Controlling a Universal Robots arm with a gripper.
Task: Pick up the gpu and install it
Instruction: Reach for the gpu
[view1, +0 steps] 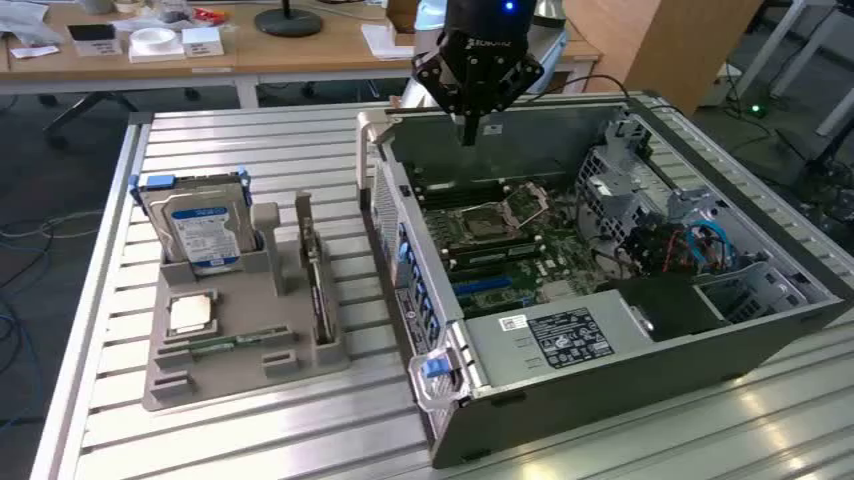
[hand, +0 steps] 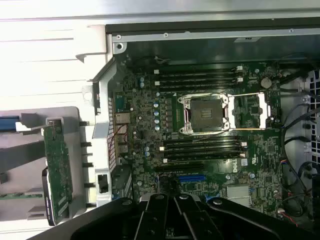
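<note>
The black robot gripper (view1: 469, 132) has its jaws pressed together on nothing, hanging in the upper middle of the exterior frame above the far rim of the open dark grey computer case (view1: 641, 350). The case lies on its side with the panel off, probably so the green motherboard (view1: 497, 245) faces up to a tool coming from above. Inside it are the empty CPU socket (view1: 510, 212) and the silver power supply (view1: 561, 335).

The gpu (view1: 316, 270), a thin dark circuit card, is well apart at the frame's left centre. It stands on edge in a slot of the grey moulded tray (view1: 174, 385), likely so its upper edge can be pinched. The tray also holds an upright silver hard drive with a blue-white label (view1: 200, 235), a flat square processor chip (view1: 191, 312) and a narrow green memory stick (view1: 234, 343).
</note>
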